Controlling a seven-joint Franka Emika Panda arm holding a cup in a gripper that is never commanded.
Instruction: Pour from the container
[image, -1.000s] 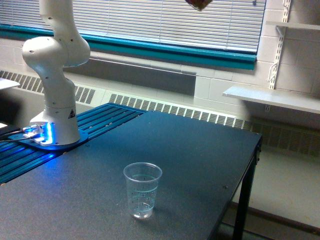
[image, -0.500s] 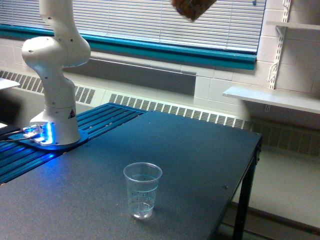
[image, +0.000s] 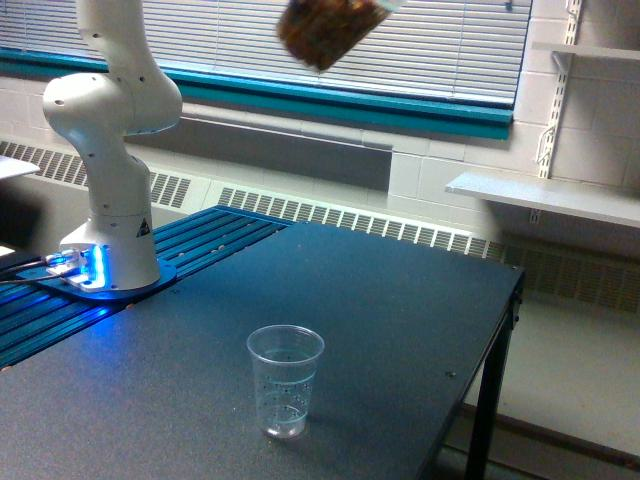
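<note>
Container (image: 328, 30), a clear tumbler filled with brown material, hangs tilted at the top edge of the exterior view, blurred, with its upper part cut off by the frame. It is high above the dark speckled table (image: 400, 300) and well apart from everything on it. The gripper that carries it lies outside the picture, so whether its fingers are clamped or slack cannot be told, nor how the tumbler sits relative to them.

On the table, near the front edge, a narrower clear cup with small printed dots (image: 285, 380) stands upright and alone, with bare tabletop on every side. The tumbler hangs above and slightly toward the exterior view's right of this cup. The table's far corner and side edge run down the exterior view's right, with a black leg (image: 487, 410) below. The white robot base (image: 108, 150) stands on a blue ribbed plate (image: 190, 245) at the exterior view's left, well clear of the cup. Window blinds (image: 420, 45) and a wall shelf (image: 550, 195) lie behind.
</note>
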